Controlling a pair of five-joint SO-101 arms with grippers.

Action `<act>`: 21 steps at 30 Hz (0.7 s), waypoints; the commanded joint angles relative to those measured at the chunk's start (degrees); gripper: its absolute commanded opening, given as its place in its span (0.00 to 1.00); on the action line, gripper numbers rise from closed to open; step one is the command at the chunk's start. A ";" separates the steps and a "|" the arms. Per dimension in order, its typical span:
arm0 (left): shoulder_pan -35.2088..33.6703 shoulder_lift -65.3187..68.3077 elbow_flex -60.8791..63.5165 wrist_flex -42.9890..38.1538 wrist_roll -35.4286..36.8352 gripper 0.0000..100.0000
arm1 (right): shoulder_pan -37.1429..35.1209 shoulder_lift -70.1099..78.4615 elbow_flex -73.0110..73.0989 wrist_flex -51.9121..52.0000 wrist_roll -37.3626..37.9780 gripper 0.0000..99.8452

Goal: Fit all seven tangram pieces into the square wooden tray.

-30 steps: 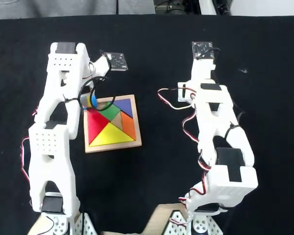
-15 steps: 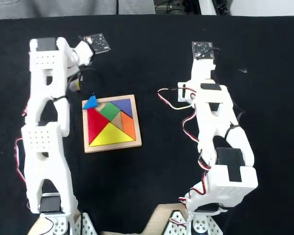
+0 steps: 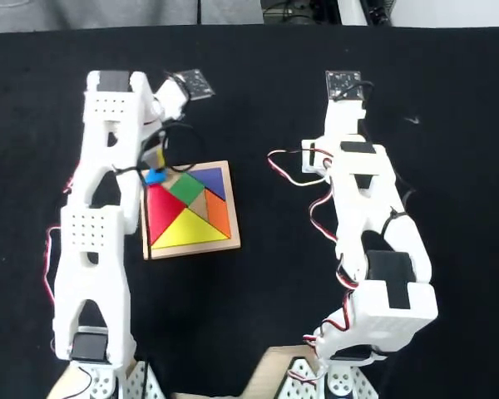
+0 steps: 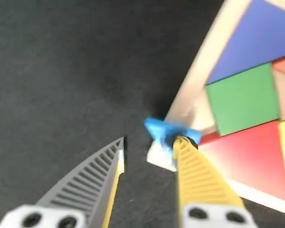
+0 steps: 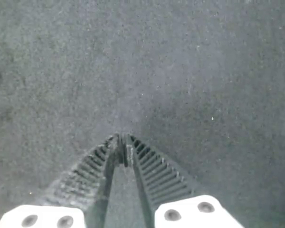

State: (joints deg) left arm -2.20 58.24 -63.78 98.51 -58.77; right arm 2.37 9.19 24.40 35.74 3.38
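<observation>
Seating the last piece, I judge: my left claw (image 4: 151, 142) stands open, one finger against the blue triangle (image 4: 167, 130) perched on the tray (image 4: 195, 61) corner, which next needs nudging flat into its gap

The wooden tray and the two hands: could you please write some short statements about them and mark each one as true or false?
1. The blue triangle is at a corner of the wooden tray. True.
2. The left hand is shut on the blue triangle. False: it is open, with one finger at the piece.
3. The right hand is shut, above the black table. True.
4. The yellow triangle lies outside the tray. False: it lies in the tray, next to the red triangle.
</observation>
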 commanded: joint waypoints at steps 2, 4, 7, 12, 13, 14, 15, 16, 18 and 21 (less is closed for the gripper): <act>1.63 -0.97 -3.12 1.76 0.70 0.17 | 0.18 -0.31 -2.77 -0.97 0.53 0.01; 1.63 -1.41 -3.12 1.85 0.79 0.17 | 0.18 -0.31 -2.77 -0.97 0.53 0.01; 1.19 -2.11 -4.70 1.85 0.79 0.17 | 0.18 -0.31 -2.77 -0.97 0.53 0.01; -3.30 -3.08 -12.09 0.53 0.79 0.17 | 0.18 -0.31 -2.77 -0.97 0.53 0.01; -3.56 -1.85 -11.47 0.18 0.79 0.17 | 0.18 -0.31 -2.77 -0.97 0.53 0.01; -3.65 -0.26 -10.68 0.00 0.79 0.17 | 0.18 -0.31 -2.77 -0.97 0.53 0.01; -3.65 1.41 -10.51 0.00 0.79 0.17 | 0.18 -0.31 -2.77 -0.97 0.53 0.01; -3.47 2.99 -10.24 0.00 0.79 0.17 | 0.18 -0.31 -2.77 -0.97 0.53 0.01; -3.38 5.36 -10.42 -0.26 0.79 0.17 | 0.18 -0.31 -2.77 -0.97 0.53 0.01; -2.86 6.68 -12.53 0.18 0.97 0.17 | 0.18 -0.31 -2.77 -1.05 0.53 0.01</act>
State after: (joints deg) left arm -5.36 65.01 -72.04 99.03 -58.42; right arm 2.37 9.19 24.40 35.74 3.38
